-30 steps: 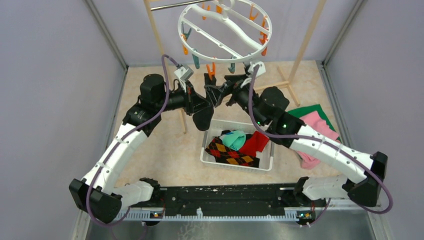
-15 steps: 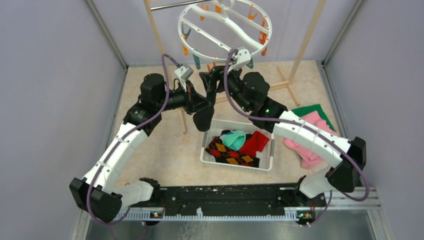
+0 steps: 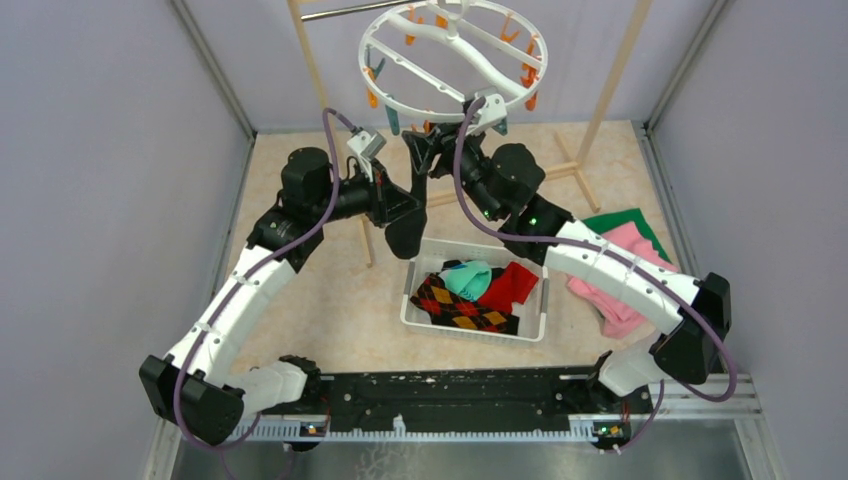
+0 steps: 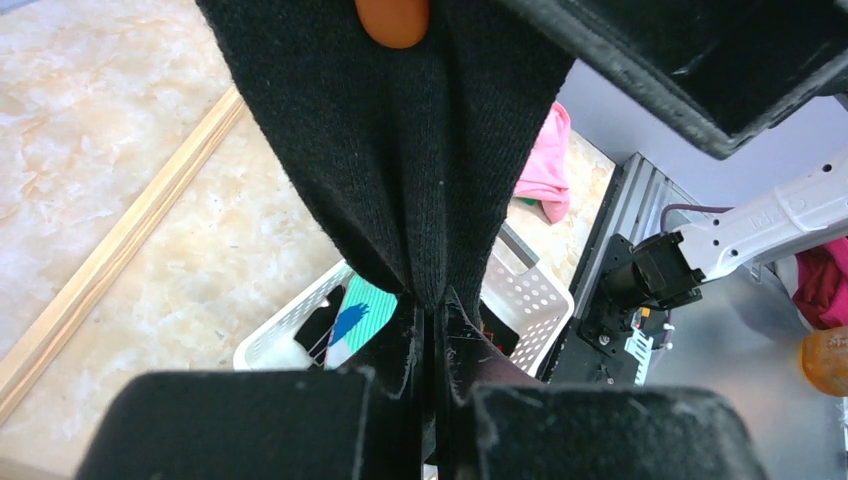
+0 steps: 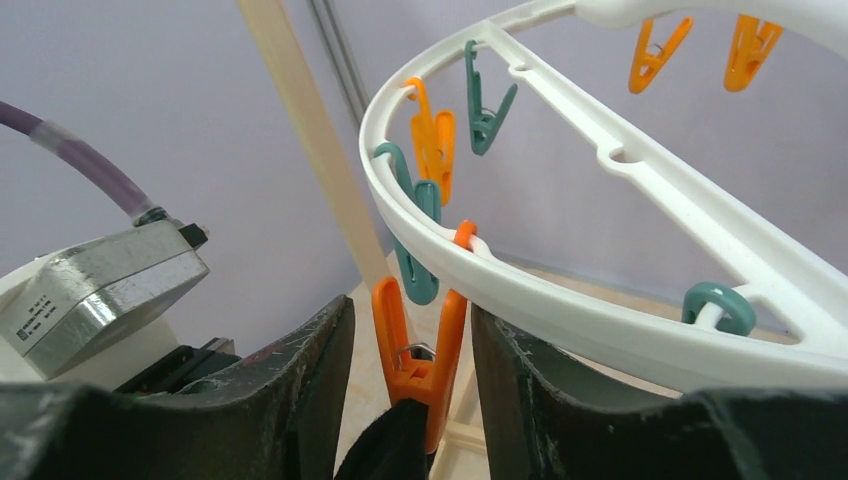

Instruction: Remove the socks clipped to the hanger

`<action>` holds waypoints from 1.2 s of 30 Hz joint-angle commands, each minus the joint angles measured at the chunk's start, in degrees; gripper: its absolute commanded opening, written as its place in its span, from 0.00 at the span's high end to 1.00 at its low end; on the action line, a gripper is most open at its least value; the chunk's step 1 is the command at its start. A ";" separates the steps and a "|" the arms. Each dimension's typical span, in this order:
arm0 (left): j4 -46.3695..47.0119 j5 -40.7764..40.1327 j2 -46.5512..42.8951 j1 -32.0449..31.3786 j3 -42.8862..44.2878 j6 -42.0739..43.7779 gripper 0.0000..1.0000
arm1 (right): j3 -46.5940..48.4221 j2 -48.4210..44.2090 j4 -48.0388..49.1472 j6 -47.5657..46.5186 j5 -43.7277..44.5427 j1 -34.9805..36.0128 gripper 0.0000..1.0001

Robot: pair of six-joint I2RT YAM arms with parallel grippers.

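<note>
Grey-walled enclosure with a beige marbled desk (image 3: 330,290). A white ring hanger (image 5: 560,315) hangs at the back. In the last second the right arm has swung in, and the right end effector (image 5: 410,320) now sits open, one finger on either side of the orange clip (image 5: 425,385) holding a black sock (image 4: 400,150). The left end effector (image 4: 428,320) is clamped shut on the sock lower down. Squeezing the clip looks like the next step. Below, a white basket (image 3: 413,302) holds an argyle sock (image 3: 455,305), a teal sock (image 3: 470,278) and a red sock (image 3: 510,285).
</note>
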 commanded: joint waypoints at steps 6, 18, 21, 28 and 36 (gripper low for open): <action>1.56 -0.39 -0.18 -0.01 -0.31 0.61 1.00 | -0.76 0.24 6.81 0.87 -0.35 -0.61 0.80; -0.91 -0.31 -0.31 -0.55 -3.22 2.77 1.00 | -1.95 -0.67 6.18 1.69 -1.01 -0.97 1.00; -2.96 -0.51 -0.66 -2.40 -5.96 4.98 1.00 | -3.35 -1.52 5.48 1.99 -0.96 -1.05 0.99; -4.81 -1.46 1.14 -4.93 -6.18 9.48 1.00 | -9.42 -6.12 -0.98 4.23 -4.19 -1.63 0.42; -8.23 0.54 4.26 -10.07 -6.47 26.81 0.95 | -23.62 -19.87 -5.64 9.78 -6.42 -1.54 0.01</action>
